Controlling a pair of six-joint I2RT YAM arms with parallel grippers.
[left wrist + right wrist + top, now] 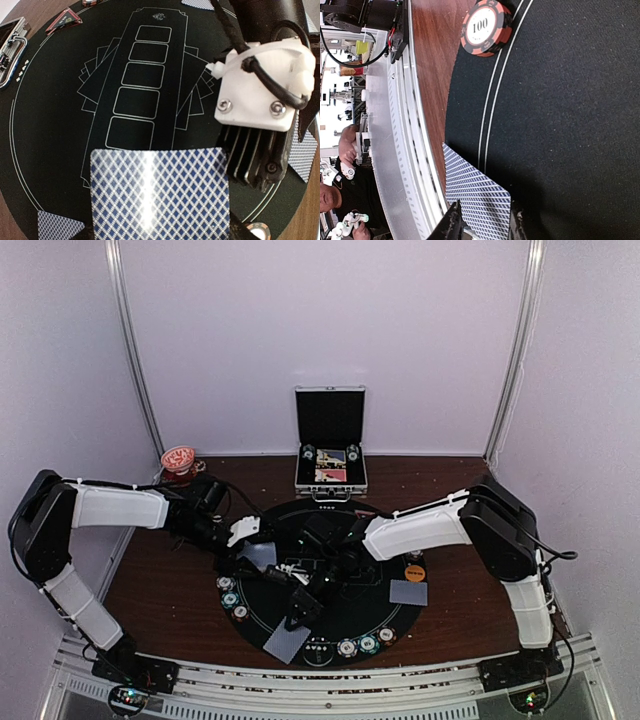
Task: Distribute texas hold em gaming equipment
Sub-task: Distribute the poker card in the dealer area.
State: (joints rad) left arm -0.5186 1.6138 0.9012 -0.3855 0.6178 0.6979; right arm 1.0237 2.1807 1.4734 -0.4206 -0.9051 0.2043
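Observation:
A round black poker mat (395, 618) lies on the brown table. My left gripper (252, 545) is shut on a blue-backed playing card (160, 192), held above the mat's left part; the card hides its fingertips. My right gripper (485, 227) is open low over the mat's near edge, with another card (480, 200) lying between its fingers, half on the mat and half on the wood; this card also shows in the top view (287, 643). A red 100 chip (485, 27) sits on the mat's rim. An orange button disc (415, 571) and a card (408, 592) lie at the right.
Striped chips sit on the mat's left rim (229, 598) and near rim (358, 645). An open silver case (330, 445) stands at the back. A red-and-white cup (178, 458) is at the back left. The right arm's wrist (260, 90) is close to my left gripper. A metal rail (395, 150) edges the table.

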